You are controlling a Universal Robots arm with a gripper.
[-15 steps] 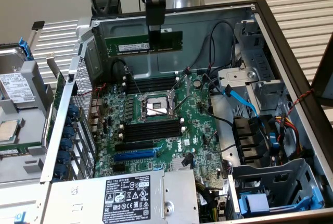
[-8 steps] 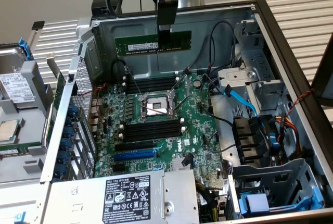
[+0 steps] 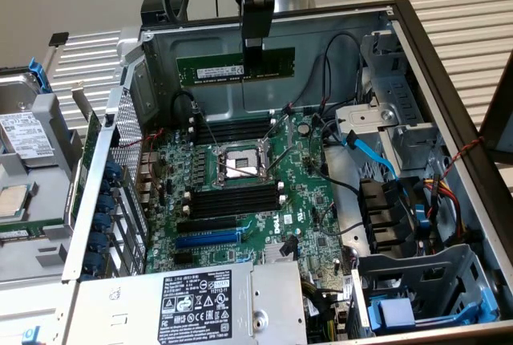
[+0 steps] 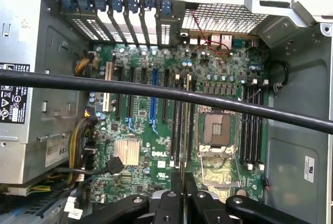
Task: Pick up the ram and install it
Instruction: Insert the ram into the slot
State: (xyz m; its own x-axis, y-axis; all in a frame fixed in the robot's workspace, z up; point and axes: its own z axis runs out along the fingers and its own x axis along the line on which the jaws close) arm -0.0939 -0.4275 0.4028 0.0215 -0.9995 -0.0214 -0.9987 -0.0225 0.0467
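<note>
The pincer (image 3: pixel 252 66) is clamped on the ram (image 3: pixel 204 66), which I see held level in free air at twelve o'clock from the bare CPU socket (image 3: pixel 238 162) in the exterior view, well clear of the green motherboard (image 3: pixel 309 200). Grey sheet-steel case walls (image 3: pixel 216 96) rim the bay, with loose cables (image 3: pixel 362 149) crowding three o'clock of the socket. The ram is a thin, flat dark-green strip bearing a small pale sticker (image 3: pixel 228 69).

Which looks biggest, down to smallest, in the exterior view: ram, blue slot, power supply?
1. power supply
2. ram, clamped in the gripper
3. blue slot
The ram hangs raised, so nearness may inflate it.
</note>
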